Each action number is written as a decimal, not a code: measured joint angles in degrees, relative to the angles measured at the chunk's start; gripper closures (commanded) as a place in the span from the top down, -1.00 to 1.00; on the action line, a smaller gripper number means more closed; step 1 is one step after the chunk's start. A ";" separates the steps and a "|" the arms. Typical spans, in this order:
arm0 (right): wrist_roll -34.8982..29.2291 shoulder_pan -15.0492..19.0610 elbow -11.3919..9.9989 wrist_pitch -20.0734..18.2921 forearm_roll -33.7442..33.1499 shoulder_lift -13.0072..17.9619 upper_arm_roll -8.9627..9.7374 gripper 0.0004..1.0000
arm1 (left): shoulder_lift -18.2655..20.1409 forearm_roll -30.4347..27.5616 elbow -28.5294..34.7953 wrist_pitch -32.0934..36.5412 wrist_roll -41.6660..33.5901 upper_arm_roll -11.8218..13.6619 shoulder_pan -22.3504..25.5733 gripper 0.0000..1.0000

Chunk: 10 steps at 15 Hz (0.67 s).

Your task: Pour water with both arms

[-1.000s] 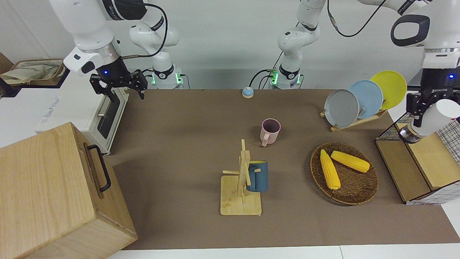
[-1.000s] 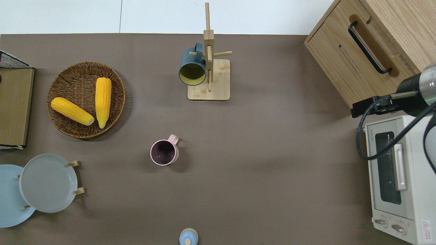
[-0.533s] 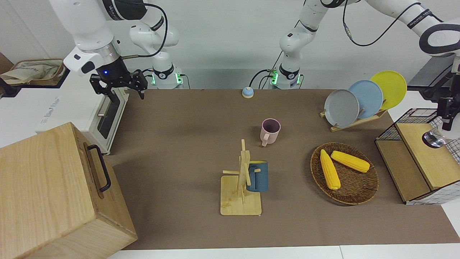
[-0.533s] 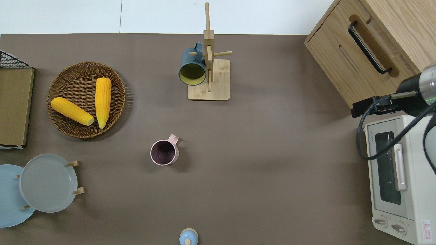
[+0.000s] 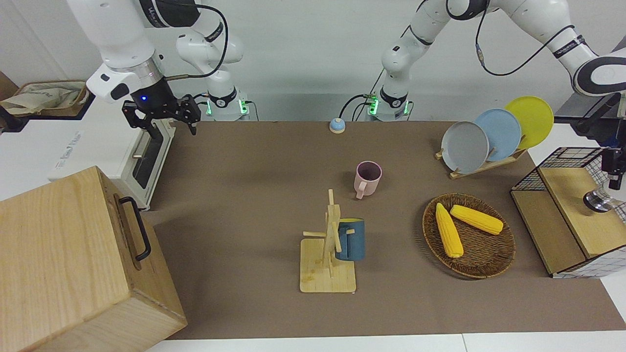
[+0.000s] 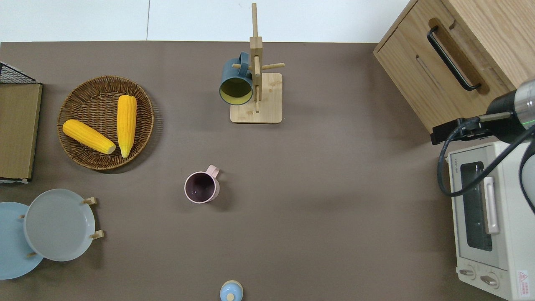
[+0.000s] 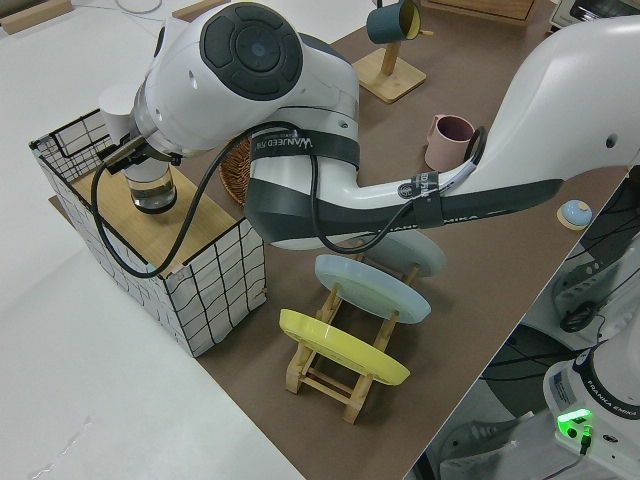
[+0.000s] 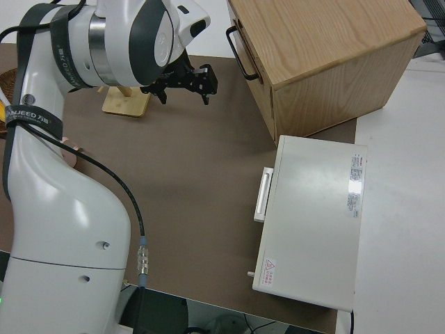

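My left gripper [image 5: 613,172] is at the left arm's end of the table, shut on a white bottle with a steel end [image 5: 597,201]. The bottle stands about upright, its steel end at the top of the wooden shelf [image 5: 577,215] in the wire rack. In the left side view the bottle [image 7: 148,185] shows with my gripper [image 7: 128,152] around its middle, mostly hidden by the arm. A pink mug [image 5: 368,177] stands upright mid-table and looks empty in the overhead view [image 6: 202,187]. My right arm is parked, its gripper [image 5: 161,115] open.
A blue mug [image 5: 350,239] hangs on a wooden mug tree [image 5: 328,274]. A wicker basket [image 5: 481,261] holds two corn cobs. A plate rack [image 5: 489,164], a toaster oven [image 6: 485,217], a wooden box [image 5: 73,264] and a small blue bell [image 5: 337,125] stand around the edges.
My left gripper has carried the white bottle from a tilted hold above the rack outward and down to the shelf top. The right arm has not moved.
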<state>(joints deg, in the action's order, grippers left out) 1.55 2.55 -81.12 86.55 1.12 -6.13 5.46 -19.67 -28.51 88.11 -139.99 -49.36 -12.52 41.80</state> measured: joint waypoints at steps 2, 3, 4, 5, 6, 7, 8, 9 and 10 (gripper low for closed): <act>0.00 0.00 0.00 0.00 0.00 0.00 0.00 0.98 | -0.91 -0.04 0.00 -0.01 -1.08 0.01 0.23 -0.90; 0.00 0.00 0.00 0.00 0.00 0.00 0.00 0.98 | -1.61 -0.55 -0.01 -0.01 -1.93 -0.01 0.63 -0.80; 0.00 0.00 0.00 0.00 0.00 0.00 0.00 0.98 | -2.12 -2.15 -0.08 -0.11 -3.01 -0.01 0.89 -0.40; 0.00 0.00 0.00 0.00 0.00 0.00 0.00 0.98 | -2.25 -3.51 -0.09 -0.10 -4.09 -0.01 1.06 0.12; 0.00 0.00 0.00 0.00 0.00 0.00 0.00 0.98 | -2.31 -4.29 -0.09 -0.10 -4.59 -0.01 1.17 0.64; 0.00 0.00 0.00 0.00 0.00 0.00 0.00 0.98 | -2.36 -4.92 -0.08 -0.07 -5.12 -0.01 1.28 0.98; 0.00 0.00 0.00 0.00 0.00 0.00 0.00 0.98 | -2.41 -5.14 -0.09 -0.08 -5.29 -0.05 1.28 0.99; 0.00 0.00 0.00 0.00 0.00 0.00 0.00 0.98 | -2.48 -5.34 -0.11 -0.12 -5.43 -0.14 1.28 0.99; 0.00 0.00 0.00 0.00 0.00 0.00 0.00 0.98 | -2.57 -5.52 -0.19 -0.15 -5.53 -0.19 1.28 0.99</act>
<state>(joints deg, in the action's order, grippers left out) 1.55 2.55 -81.12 86.55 1.12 -6.13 5.46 -22.24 -34.03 87.92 -140.14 -54.89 -12.71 43.08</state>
